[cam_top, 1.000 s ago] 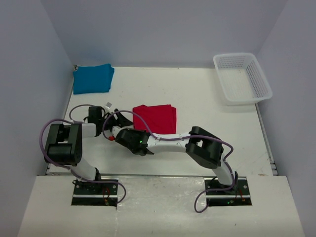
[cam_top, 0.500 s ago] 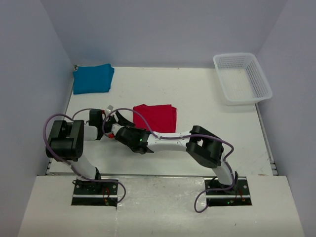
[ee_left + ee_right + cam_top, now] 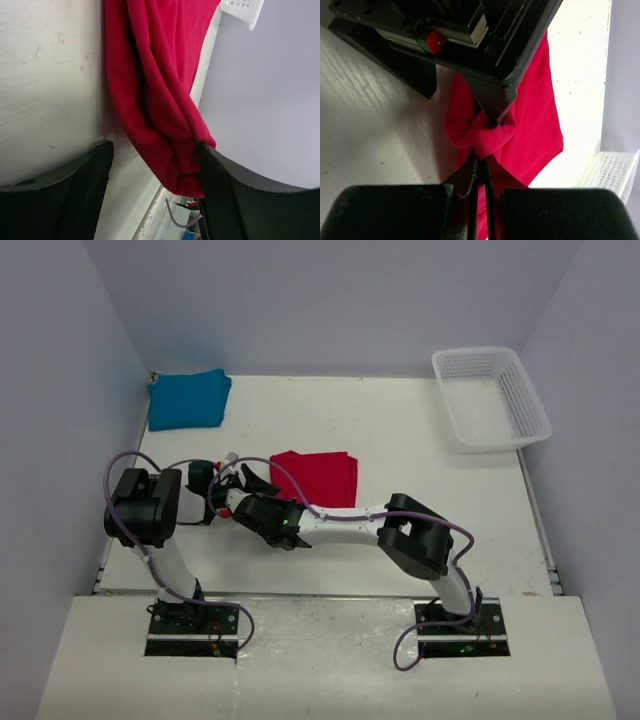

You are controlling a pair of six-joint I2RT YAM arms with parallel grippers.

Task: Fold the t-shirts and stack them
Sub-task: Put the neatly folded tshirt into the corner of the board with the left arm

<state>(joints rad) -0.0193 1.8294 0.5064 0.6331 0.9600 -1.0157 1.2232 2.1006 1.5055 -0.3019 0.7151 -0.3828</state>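
The red t-shirt [image 3: 318, 478] lies folded on the white table's middle. Its near-left corner is bunched up where both grippers meet. My right gripper [image 3: 480, 161] is shut on that bunched corner of the red t-shirt [image 3: 532, 125]. My left gripper [image 3: 156, 167] is open, its fingers [image 3: 235, 200] wide apart around the same corner of the red t-shirt [image 3: 150, 75], with the cloth against one finger. In the top view the left gripper [image 3: 238, 480] and right gripper [image 3: 247, 497] overlap. The teal-blue t-shirt [image 3: 188, 399] lies folded at the back left corner.
A white mesh basket [image 3: 491, 398] stands at the back right; its corner also shows in the left wrist view [image 3: 243, 8] and the right wrist view [image 3: 612, 173]. Grey walls close the table on three sides. Purple cables loop round both arms.
My left arm has shifted a little to the right, its gripper still at the red t-shirt's near-left corner. The right arm has shifted slightly. Both shirts lie where they were.
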